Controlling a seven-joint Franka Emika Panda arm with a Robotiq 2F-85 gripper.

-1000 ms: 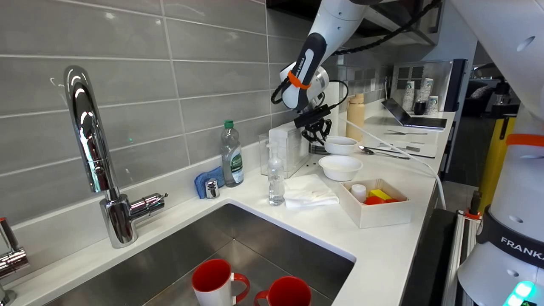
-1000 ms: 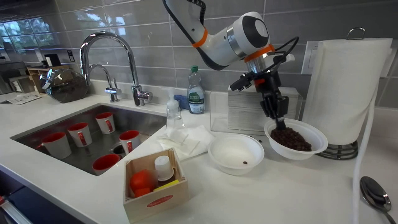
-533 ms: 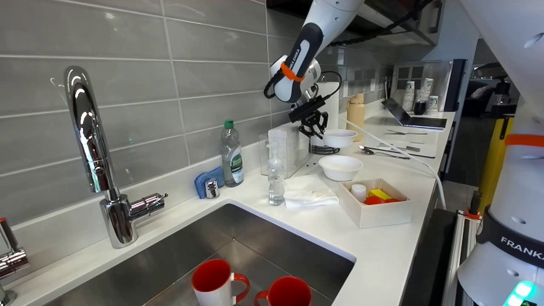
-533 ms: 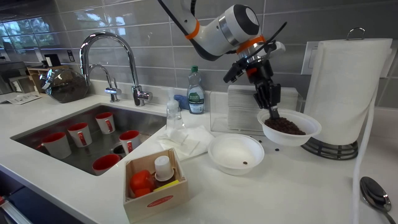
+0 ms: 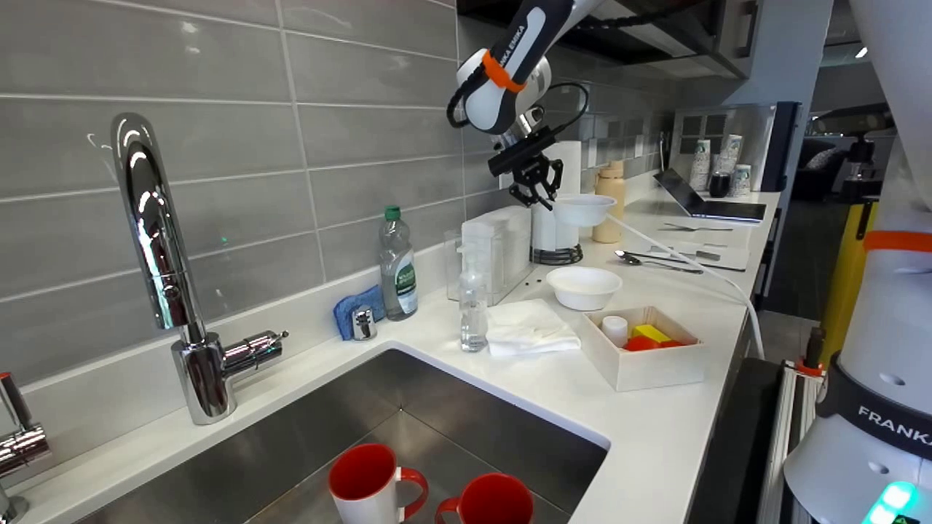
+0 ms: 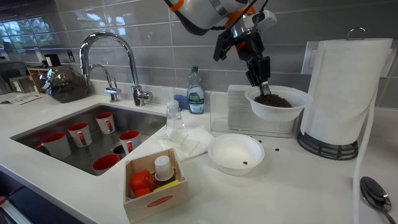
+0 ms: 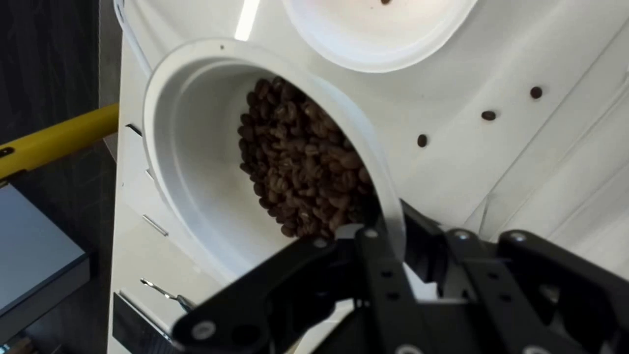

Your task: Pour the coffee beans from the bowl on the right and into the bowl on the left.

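"White, the pair of bowls. Where are the coffee beans (image 7: 300,162)?"

"Almost all in the held bowl (image 6: 276,113), up in the air over the counter (image 6: 298,189), mouth upward. They're heaped toward the side the gripper (image 7: 388,226) has hold of; the far part of the inside is bare."

"Has it a proper grip?"

"Looks so. It's pinching the rim, one finger inside with its tip down at the beans, one outside the wall."

"And the lower bowl (image 6: 230,152)?"

"Standing upright on the counter, apart from the raised one. A single bean (image 6: 245,162) lies in the bottom. There are stray beans (image 7: 488,115) on the counter too; I count three, near that bowl."

"What's that close by the held one?"

"A paper towel roll (image 6: 345,90) on its black stand (image 6: 329,149). Along the tiled wall (image 6: 155,56) there's a stack of folded napkins (image 6: 238,105) in a clear holder (image 6: 219,121)."

"And nearer the sink (image 5: 495,418)?"

"A wooden box (image 6: 169,199) with a small white cup (image 6: 163,166) and some red and yellow pieces (image 6: 141,182) in it. Something white and flat, white cloth or paper (image 6: 186,141), I can't tell which, lies just beside the lower bowl. In the sink itself, red-and-white mugs (image 5: 365,486)."
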